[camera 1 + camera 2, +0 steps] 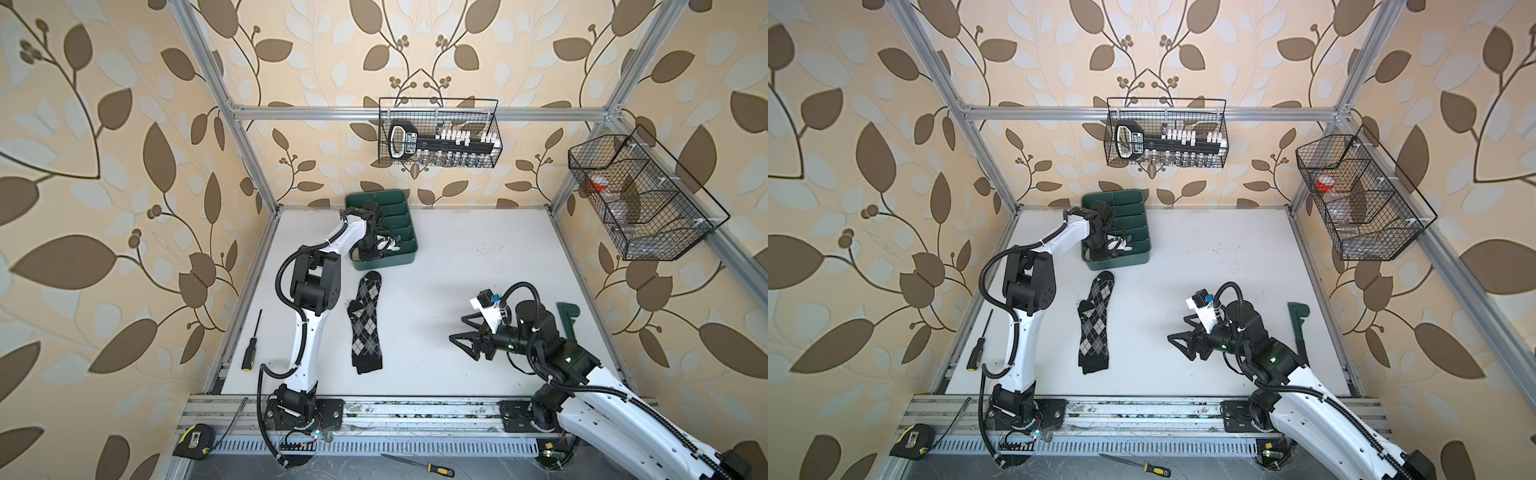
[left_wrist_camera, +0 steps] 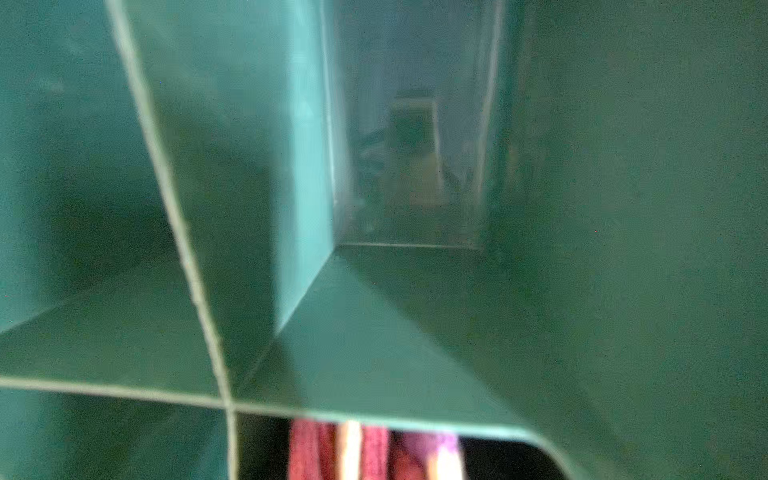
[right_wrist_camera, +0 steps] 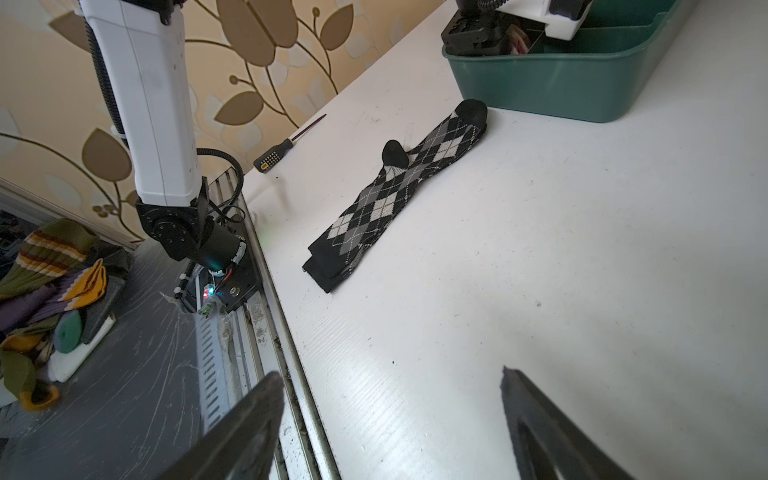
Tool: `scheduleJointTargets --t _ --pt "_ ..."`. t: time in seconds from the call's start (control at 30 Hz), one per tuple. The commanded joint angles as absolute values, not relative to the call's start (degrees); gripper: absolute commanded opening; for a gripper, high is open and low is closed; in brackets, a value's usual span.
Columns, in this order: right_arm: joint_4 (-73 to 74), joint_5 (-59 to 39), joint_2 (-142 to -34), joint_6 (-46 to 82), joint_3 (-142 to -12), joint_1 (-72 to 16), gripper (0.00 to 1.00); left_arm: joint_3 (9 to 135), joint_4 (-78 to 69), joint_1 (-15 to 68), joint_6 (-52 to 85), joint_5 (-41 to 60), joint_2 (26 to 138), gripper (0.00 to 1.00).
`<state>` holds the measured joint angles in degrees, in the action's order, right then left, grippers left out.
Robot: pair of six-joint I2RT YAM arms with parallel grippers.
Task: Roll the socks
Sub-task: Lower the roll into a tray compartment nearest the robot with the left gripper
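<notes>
A black-grey-white argyle sock (image 1: 365,328) (image 1: 1094,328) (image 3: 399,195) lies flat and unrolled on the white table, toe toward a green divided bin (image 1: 386,262) (image 1: 1121,261) (image 3: 561,91). My left gripper (image 1: 365,251) (image 1: 1098,249) points down into the bin's front compartment, its fingertips hidden. At the edge of the left wrist view a maroon, beige and purple striped sock (image 2: 316,453) shows behind the bin's dividers (image 2: 623,208). My right gripper (image 1: 456,328) (image 1: 1177,328) (image 3: 390,372) hovers open and empty over the table's right front, well apart from the argyle sock.
A screwdriver (image 1: 251,345) (image 3: 286,147) lies by the left edge and a green tool (image 1: 565,320) by the right edge. Wire baskets (image 1: 438,133) (image 1: 640,195) hang on the frame. A tape measure (image 1: 193,442) and another screwdriver (image 1: 419,464) lie beyond the front rail. Several spare socks (image 3: 45,291) are piled off the table.
</notes>
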<state>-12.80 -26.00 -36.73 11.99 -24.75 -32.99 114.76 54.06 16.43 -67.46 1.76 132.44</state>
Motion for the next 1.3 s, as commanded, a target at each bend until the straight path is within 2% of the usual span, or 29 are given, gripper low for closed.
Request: scheduleJointTargets --t 0.0,0.17,0.3,0.87,0.97,1.27 --pt "-11.99 -26.86 -36.12 12.02 -23.72 -33.12 0.83 114.46 54.14 17.65 -67.5 3.05 131.35 0.46" --pt "-12.19 -27.02 -35.65 11.91 -23.74 -33.28 0.83 114.27 54.41 18.02 -67.81 2.97 129.09 0.63" --pt "-12.34 -26.78 -34.99 11.96 -23.73 -33.22 0.83 113.56 54.09 18.11 -68.03 3.38 127.84 0.7" --pt "-12.46 -26.63 -35.05 11.92 -23.83 -33.67 0.83 114.05 53.96 18.19 -67.61 5.57 127.9 0.85" --pt "-12.38 -26.76 -35.38 11.7 -23.89 -33.67 0.82 114.38 54.31 18.19 -67.34 6.09 127.38 0.97" --pt "-12.26 -26.98 -35.24 11.39 -23.89 -33.73 0.83 116.18 55.06 18.28 -66.76 9.36 124.11 0.99"
